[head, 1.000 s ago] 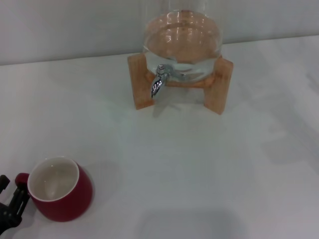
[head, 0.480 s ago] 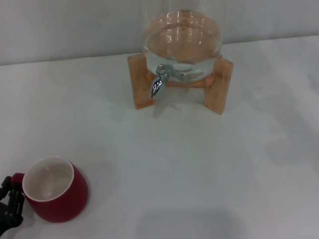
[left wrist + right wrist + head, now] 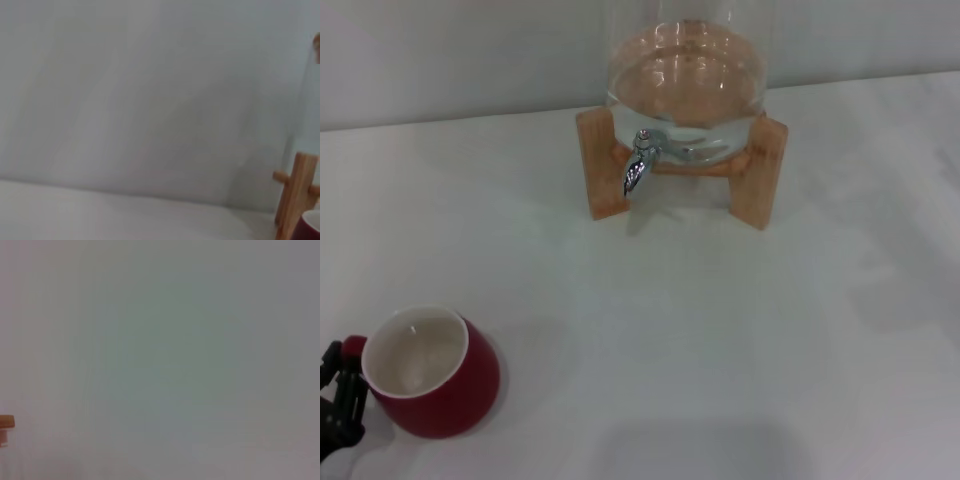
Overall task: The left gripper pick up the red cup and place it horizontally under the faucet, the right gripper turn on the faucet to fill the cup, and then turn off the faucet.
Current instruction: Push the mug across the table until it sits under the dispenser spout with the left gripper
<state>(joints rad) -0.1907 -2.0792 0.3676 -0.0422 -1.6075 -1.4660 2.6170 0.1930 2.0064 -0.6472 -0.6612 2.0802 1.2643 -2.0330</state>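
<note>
My left gripper [image 3: 342, 400] sits at the near left edge of the table, closed on the handle side of the red cup [image 3: 432, 375], which is about upright with its mouth up. The faucet [image 3: 638, 168] lies well apart, ahead and to the right. My right gripper is out of view.

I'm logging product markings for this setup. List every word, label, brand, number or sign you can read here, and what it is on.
None: no readable text in any view.
Red cup: plain, no print.
Glass jar, chrome faucet and wooden stand: no label showing.
Left end effector: no marking readable.
</note>
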